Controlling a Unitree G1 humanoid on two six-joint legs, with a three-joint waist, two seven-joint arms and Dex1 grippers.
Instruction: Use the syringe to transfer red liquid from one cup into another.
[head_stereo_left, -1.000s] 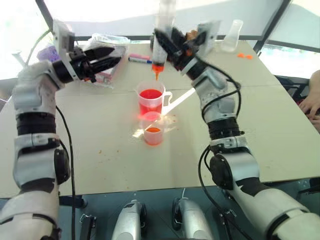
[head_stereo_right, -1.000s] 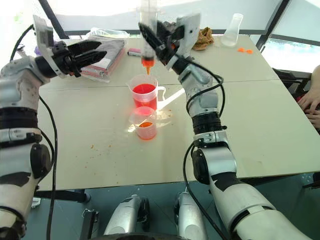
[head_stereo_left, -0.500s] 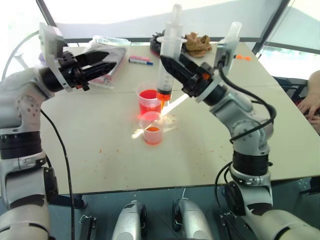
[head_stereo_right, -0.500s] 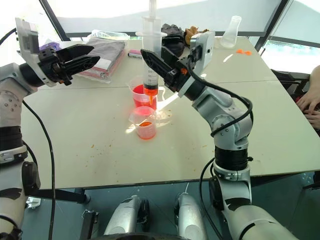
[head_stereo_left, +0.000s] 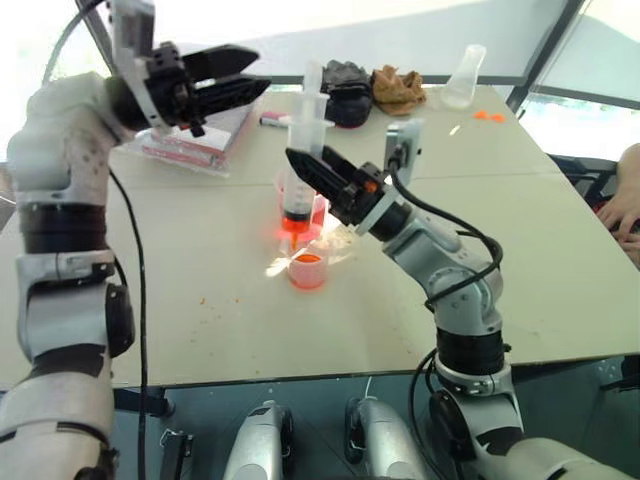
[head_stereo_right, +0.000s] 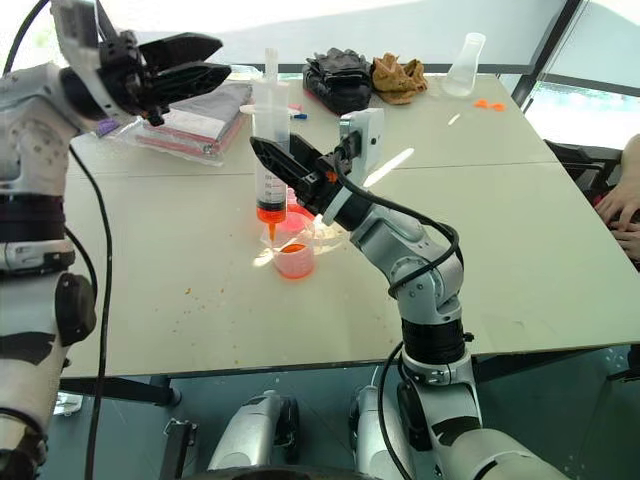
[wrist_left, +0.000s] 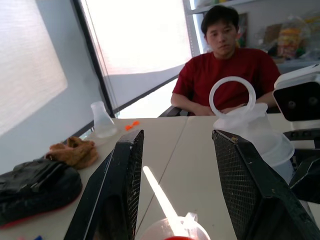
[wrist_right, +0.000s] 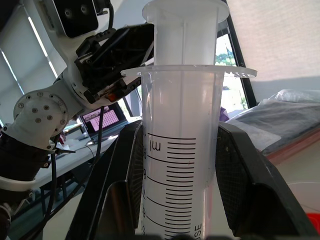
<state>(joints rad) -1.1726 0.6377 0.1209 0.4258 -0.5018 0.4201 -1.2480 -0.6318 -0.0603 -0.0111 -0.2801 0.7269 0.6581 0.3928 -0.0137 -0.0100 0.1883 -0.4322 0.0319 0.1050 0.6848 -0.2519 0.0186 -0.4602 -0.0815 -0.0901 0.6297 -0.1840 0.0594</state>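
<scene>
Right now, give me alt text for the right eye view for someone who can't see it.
The right gripper holds a syringe upright, its orange tip just above a small cup of red liquid on a table. The left gripper hangs open, raised above the table's far left.

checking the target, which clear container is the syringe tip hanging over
The short handleless clear plastic cup, right under the large clear syringe's orange tip. The taller handled beaker stands behind; the conical flask is far off.

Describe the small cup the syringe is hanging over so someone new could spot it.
Mid-table, below the syringe tip, stand two clear containers. The cup is the nearer, shorter one with no handle; behind it is the taller beaker.
</scene>
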